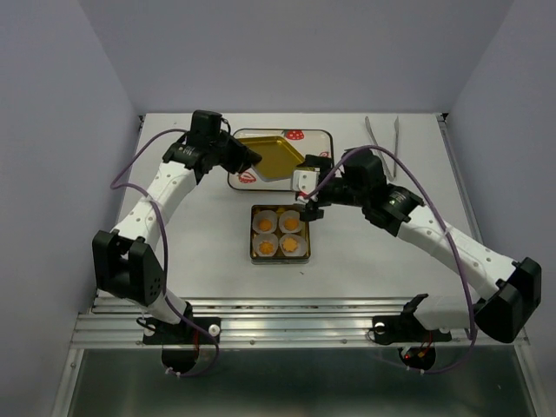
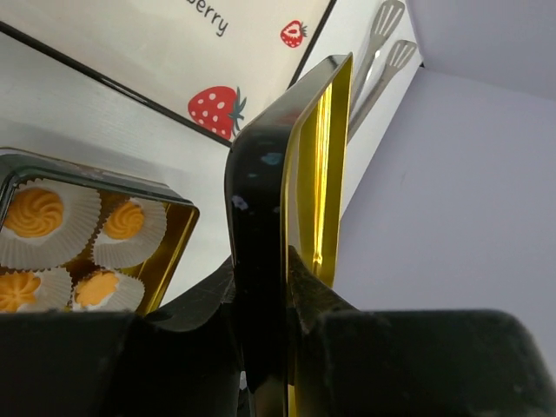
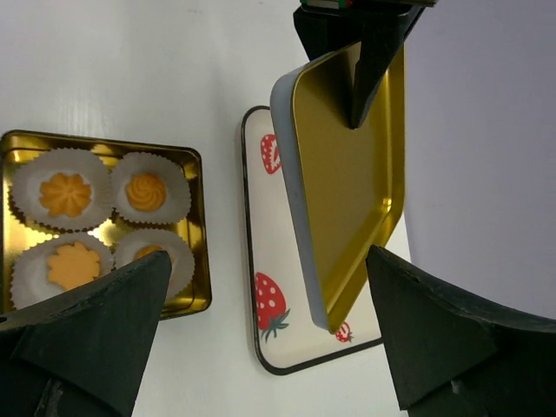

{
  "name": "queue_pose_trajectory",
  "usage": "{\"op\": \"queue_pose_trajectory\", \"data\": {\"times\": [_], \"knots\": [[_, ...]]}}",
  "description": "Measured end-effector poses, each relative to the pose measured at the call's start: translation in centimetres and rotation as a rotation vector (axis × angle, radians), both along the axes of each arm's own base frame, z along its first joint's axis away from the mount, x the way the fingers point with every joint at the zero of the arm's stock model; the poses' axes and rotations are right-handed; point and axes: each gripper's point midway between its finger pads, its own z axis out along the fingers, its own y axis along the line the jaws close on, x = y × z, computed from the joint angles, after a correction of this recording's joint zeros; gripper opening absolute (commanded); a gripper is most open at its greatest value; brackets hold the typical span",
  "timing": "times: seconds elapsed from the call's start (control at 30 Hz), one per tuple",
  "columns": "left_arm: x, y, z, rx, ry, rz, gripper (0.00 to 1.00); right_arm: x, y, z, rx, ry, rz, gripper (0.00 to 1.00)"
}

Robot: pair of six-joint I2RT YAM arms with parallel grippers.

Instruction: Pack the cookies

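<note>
I am holding the gold lid (image 1: 271, 155) in my left gripper (image 1: 247, 159), clamped tight on its rim and tilting it above the strawberry tray (image 1: 318, 144). My right gripper (image 1: 309, 196) is hanging wide open just beside the lid, gripping nothing. The four cookies (image 1: 279, 234) are sitting in paper cups (image 3: 178, 195) inside the open tin (image 3: 201, 228), on the surface near the tray.

Left gripper (image 1: 250, 159) pinched tight, right gripper (image 1: 306, 187) spread wide, both angled inward
</note>
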Motion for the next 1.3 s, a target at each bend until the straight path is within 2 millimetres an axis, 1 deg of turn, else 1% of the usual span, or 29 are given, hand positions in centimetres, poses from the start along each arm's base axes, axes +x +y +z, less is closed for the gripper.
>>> {"op": "queue_pose_trajectory", "data": {"times": [0.07, 0.23, 0.33, 0.4, 0.43, 0.53, 0.6, 0.73, 0.83, 0.93, 1.0, 1.07, 1.13, 1.17, 1.23, 1.27, 1.3], "knots": [[0.2, 0.3, -0.5, 0.004, 0.018, 0.011, 0.00, 1.0, 0.4, -0.8, -0.020, -0.031, -0.030, 1.00], [0.0, 0.4, -0.7, -0.001, 0.040, 0.020, 0.00, 2.4, 1.5, -1.9, -0.021, -0.087, -0.059, 1.00], [-0.1, 0.3, -0.6, -0.013, 0.049, 0.027, 0.00, 3.0, 2.0, -2.3, -0.017, -0.109, -0.062, 0.96], [-0.4, 0.4, -0.6, -0.020, 0.051, 0.031, 0.00, 3.4, 2.4, -2.2, -0.007, -0.128, -0.060, 0.89], [-0.6, 0.4, -0.7, -0.023, 0.053, 0.033, 0.00, 3.5, 2.5, -2.2, -0.002, -0.134, -0.059, 0.87], [-1.4, 0.6, -0.7, -0.033, 0.062, 0.038, 0.00, 4.0, 3.0, -2.1, 0.016, -0.157, -0.058, 0.87], [-1.9, 0.7, -0.3, -0.039, 0.056, 0.036, 0.00, 4.3, 3.4, -2.3, 0.022, -0.163, -0.057, 0.85], [-2.4, 0.9, 0.8, -0.049, 0.034, 0.036, 0.00, 4.8, 4.2, -3.1, 0.019, -0.167, -0.051, 0.75], [-2.7, 1.0, 1.2, -0.050, 0.027, 0.038, 0.00, 5.2, 4.5, -3.4, 0.025, -0.173, -0.052, 0.71], [-2.9, 1.1, 1.4, -0.050, 0.027, 0.041, 0.00, 5.4, 4.7, -3.2, 0.045, -0.189, -0.054, 0.66], [-2.9, 1.1, 1.3, -0.049, 0.029, 0.044, 0.00, 5.5, 4.8, -3.0, 0.061, -0.202, -0.056, 0.59], [-3.0, 1.2, 1.3, -0.047, 0.034, 0.045, 0.00, 5.5, 4.8, -2.9, 0.075, -0.214, -0.057, 0.56], [-3.0, 1.2, 1.2, -0.046, 0.037, 0.045, 0.00, 5.6, 4.9, -2.7, 0.087, -0.224, -0.060, 0.50], [-3.1, 1.2, 1.2, -0.045, 0.039, 0.045, 0.00, 5.7, 5.0, -2.6, 0.093, -0.228, -0.060, 0.44], [-3.1, 1.2, 1.1, -0.045, 0.043, 0.045, 0.00, 5.8, 5.1, -2.2, 0.107, -0.242, -0.060, 0.39], [-3.1, 1.2, 1.1, -0.045, 0.044, 0.045, 0.00, 5.8, 5.1, -2.1, 0.109, -0.246, -0.060, 0.39], [-3.1, 1.2, 1.1, -0.047, 0.045, 0.047, 0.00, 5.8, 5.1, -2.1, 0.109, -0.246, -0.059, 0.33]]}}
